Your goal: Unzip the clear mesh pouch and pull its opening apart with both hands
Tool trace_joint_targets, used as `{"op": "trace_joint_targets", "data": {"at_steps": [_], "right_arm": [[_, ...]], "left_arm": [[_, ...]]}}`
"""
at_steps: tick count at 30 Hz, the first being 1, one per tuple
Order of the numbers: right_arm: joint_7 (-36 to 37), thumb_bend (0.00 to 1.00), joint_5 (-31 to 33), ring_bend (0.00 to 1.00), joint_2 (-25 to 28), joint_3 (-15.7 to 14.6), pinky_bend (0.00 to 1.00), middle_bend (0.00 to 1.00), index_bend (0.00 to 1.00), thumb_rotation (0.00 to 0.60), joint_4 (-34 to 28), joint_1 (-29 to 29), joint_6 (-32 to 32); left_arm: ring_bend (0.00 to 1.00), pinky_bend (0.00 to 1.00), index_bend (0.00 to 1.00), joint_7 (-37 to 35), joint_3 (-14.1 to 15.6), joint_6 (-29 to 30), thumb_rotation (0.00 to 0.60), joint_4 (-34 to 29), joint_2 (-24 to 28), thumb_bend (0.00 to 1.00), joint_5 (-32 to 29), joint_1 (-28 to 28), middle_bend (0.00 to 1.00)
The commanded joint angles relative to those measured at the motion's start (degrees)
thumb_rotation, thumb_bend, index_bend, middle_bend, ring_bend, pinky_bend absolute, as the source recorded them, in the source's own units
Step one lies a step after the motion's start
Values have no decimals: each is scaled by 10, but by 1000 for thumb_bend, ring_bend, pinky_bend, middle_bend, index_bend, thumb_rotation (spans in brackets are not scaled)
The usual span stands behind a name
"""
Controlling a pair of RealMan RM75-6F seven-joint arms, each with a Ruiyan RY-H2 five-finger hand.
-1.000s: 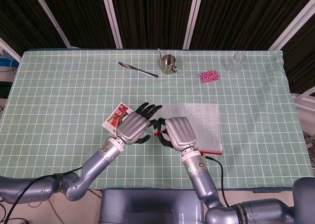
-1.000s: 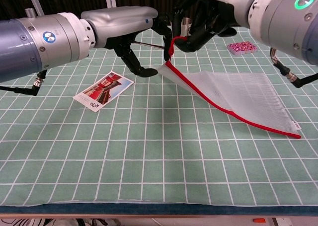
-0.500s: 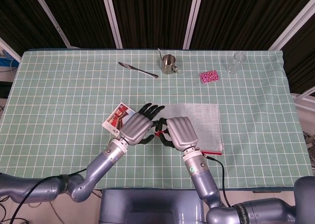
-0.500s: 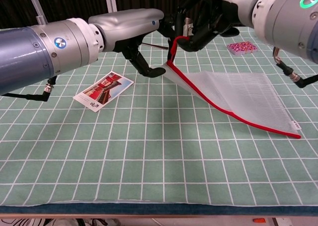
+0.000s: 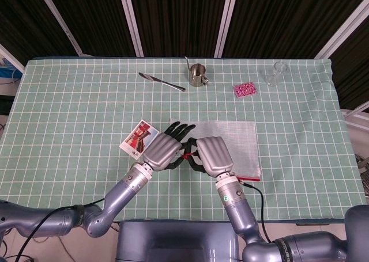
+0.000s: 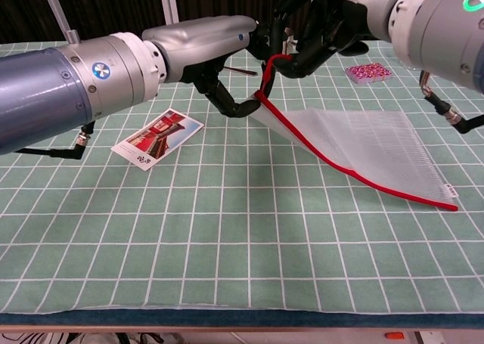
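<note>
The clear mesh pouch [image 5: 233, 144] [image 6: 370, 144] with a red zipper edge lies right of the table's middle, its left corner lifted off the cloth. My right hand [image 5: 212, 155] [image 6: 321, 30] pinches the red zipper pull [image 6: 268, 63] and holds that corner up. My left hand [image 5: 163, 150] [image 6: 223, 53] is right beside it on the left. In the chest view its thumb tip [image 6: 249, 102] touches the raised corner from below, and its other fingers reach behind the red loop. Whether it grips the pouch is hidden.
A picture card [image 5: 138, 139] [image 6: 157, 137] lies just left of the hands. Along the far side of the table are a knife [image 5: 162, 82], a metal cup [image 5: 198, 74], a pink packet [image 5: 245, 89] [image 6: 368, 72] and a glass [image 5: 277, 73].
My left hand has moved right, and its thumb now reaches the lifted pouch corner. The right hand keeps the red pull raised, almost unmoved.
</note>
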Motion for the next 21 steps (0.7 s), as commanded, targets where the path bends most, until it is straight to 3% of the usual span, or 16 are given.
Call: {"op": "trace_joint_targets", "data": {"at_steps": [1,21], "right_arm": [[2,647,0,1000,1,-1,936,1000,691,600,-1,0,1],[26,648,-1,1000,29,-10,936,1000,691,600,-14,-15,18]], "left_arm": [[0,0,550,0,1,1,600,1,0,417,0,0,39],[0,0,606,-13,-11,36,600,1,-8,426,9,1,63]]}}
